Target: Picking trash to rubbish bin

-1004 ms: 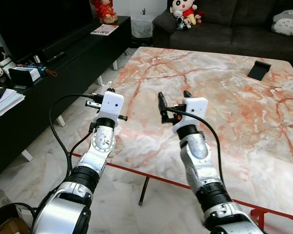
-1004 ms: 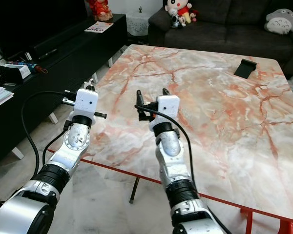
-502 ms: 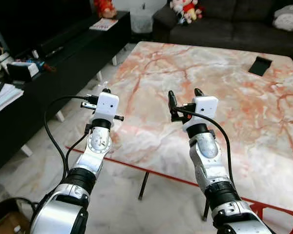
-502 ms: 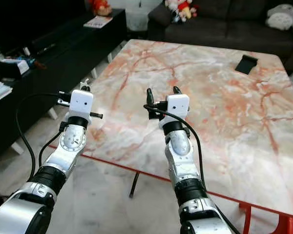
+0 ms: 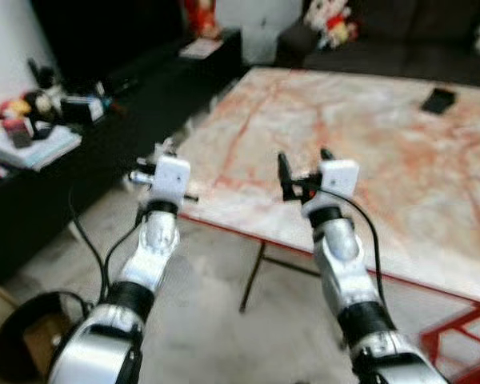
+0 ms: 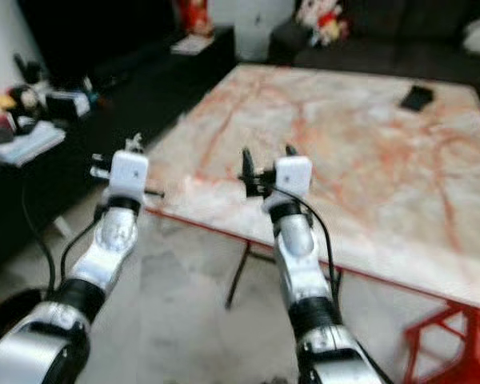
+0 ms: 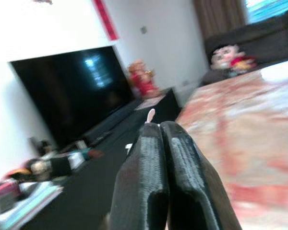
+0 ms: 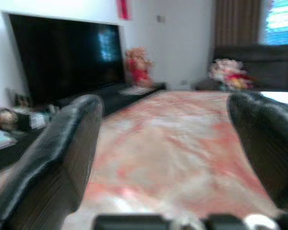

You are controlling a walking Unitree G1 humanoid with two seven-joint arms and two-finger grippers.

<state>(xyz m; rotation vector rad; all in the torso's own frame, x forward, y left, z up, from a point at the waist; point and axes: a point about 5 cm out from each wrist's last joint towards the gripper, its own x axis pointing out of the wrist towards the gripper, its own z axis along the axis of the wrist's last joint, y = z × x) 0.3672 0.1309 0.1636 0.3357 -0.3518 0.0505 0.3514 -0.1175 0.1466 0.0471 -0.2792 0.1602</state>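
Observation:
My left gripper (image 5: 162,154) is shut, its fingers (image 7: 159,127) pressed together, and a small pale scrap (image 7: 150,115) pokes out past the tips. It hangs over the floor, left of the marble table's (image 5: 400,144) corner. My right gripper (image 5: 302,164) is open with nothing between its fingers (image 8: 62,158), at the table's near edge. A dark round bin (image 5: 20,340) with something brown inside stands on the floor at the lower left, below and behind my left arm. The picture is blurred.
A long black TV cabinet (image 5: 104,104) with clutter on top runs along the left. A dark sofa (image 5: 400,40) stands behind the table. A small black object (image 5: 438,100) lies on the table's far right. Pale floor (image 5: 224,336) lies under my arms.
The whole view has shifted: the table now sits farther off and more floor, cabinet and bin show. Both arms have moved at the same height, and the grippers now stand at the table's near edge.

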